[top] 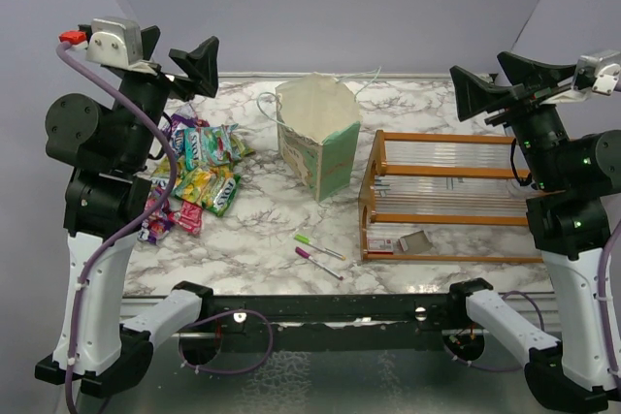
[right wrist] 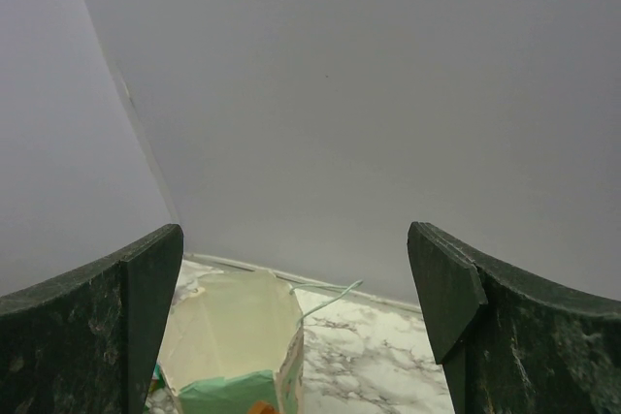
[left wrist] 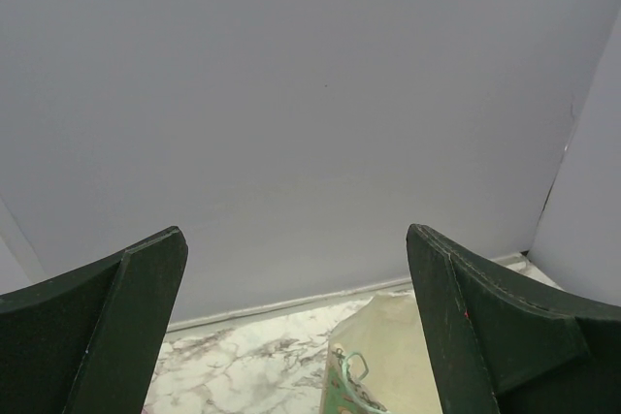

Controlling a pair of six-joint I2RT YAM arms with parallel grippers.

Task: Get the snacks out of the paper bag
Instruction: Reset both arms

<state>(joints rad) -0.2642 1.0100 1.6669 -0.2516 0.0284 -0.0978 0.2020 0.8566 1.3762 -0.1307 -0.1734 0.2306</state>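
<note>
I see the paper bag [top: 317,138] standing upright near the middle of the table's [top: 262,230] far edge, mouth open, mint-green outside, cream inside. The snacks [top: 199,176] lie heaped by the left edge, shiny multicoloured packets overlapping, apart from the bag.

Bright, even light; soft shadows

Snacks [top: 199,176] lie piled left of the upright paper bag [top: 318,138].
</note>
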